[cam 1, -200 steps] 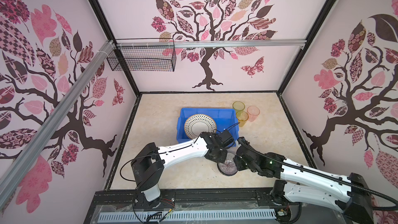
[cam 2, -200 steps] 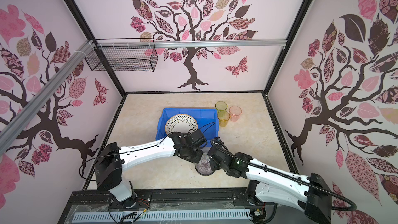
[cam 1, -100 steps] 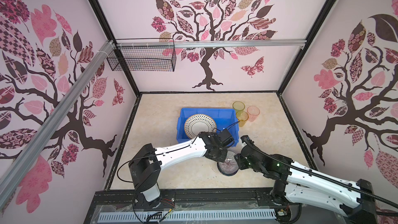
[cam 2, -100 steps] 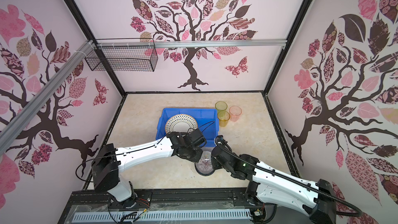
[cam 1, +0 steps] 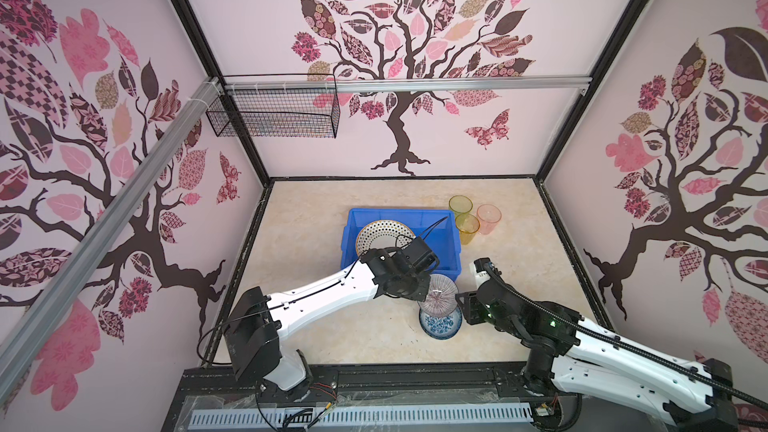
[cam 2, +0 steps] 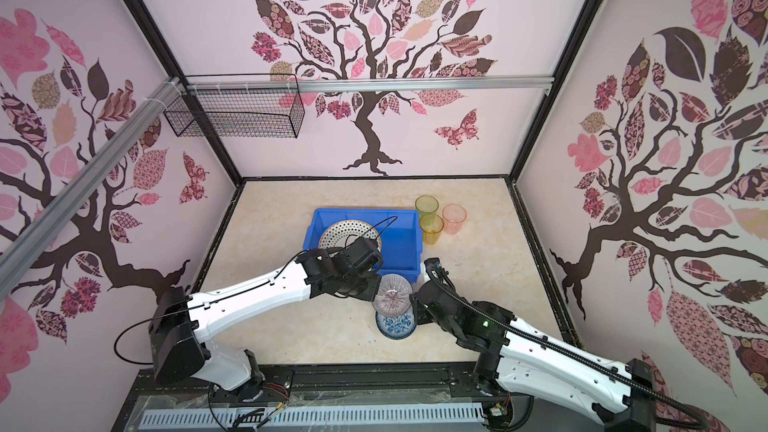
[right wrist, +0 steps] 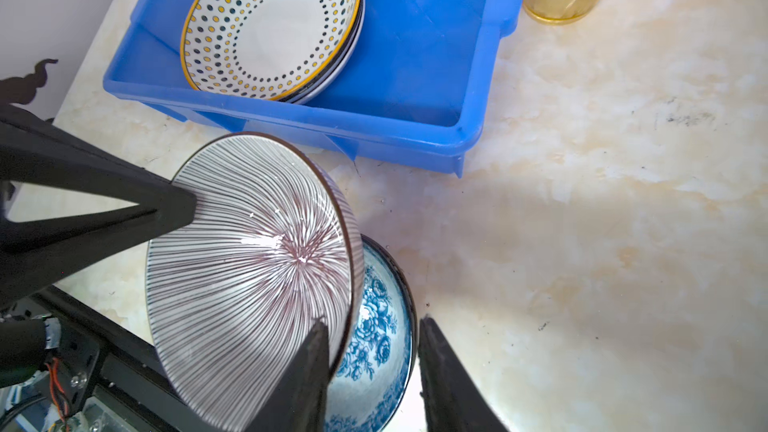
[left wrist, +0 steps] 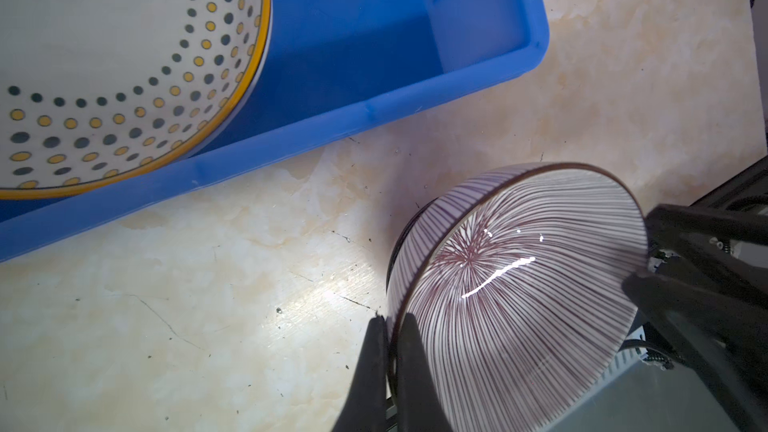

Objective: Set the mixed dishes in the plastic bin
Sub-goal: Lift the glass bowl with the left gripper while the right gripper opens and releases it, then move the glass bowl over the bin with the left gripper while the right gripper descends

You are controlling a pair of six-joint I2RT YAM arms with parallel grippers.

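My left gripper (left wrist: 390, 318) is shut on the rim of the purple-striped bowl (left wrist: 519, 284) and holds it tilted, partly over the blue floral bowl (right wrist: 376, 326) on the table. In both top views the striped bowl (cam 1: 438, 292) (cam 2: 392, 292) hangs just in front of the blue plastic bin (cam 1: 453, 251) (cam 2: 405, 243). A dotted-rim plate (right wrist: 274, 22) lies on other plates inside the bin. My right gripper (right wrist: 372, 321) is open, one finger inside the striped bowl and the other outside the floral bowl's rim. Three cups (cam 1: 467, 228) stand to the right of the bin.
A black wire basket (cam 1: 274, 114) hangs on the back wall at the left. The black frame rail (cam 1: 374, 371) runs along the table's front edge, close to the floral bowl (cam 1: 440, 326). Bare tabletop lies left of the bin and right of the cups.
The left gripper has lifted and tilted the striped bowl toward the bin, uncovering the floral bowl beneath. The right arm has drawn back a little to the right.
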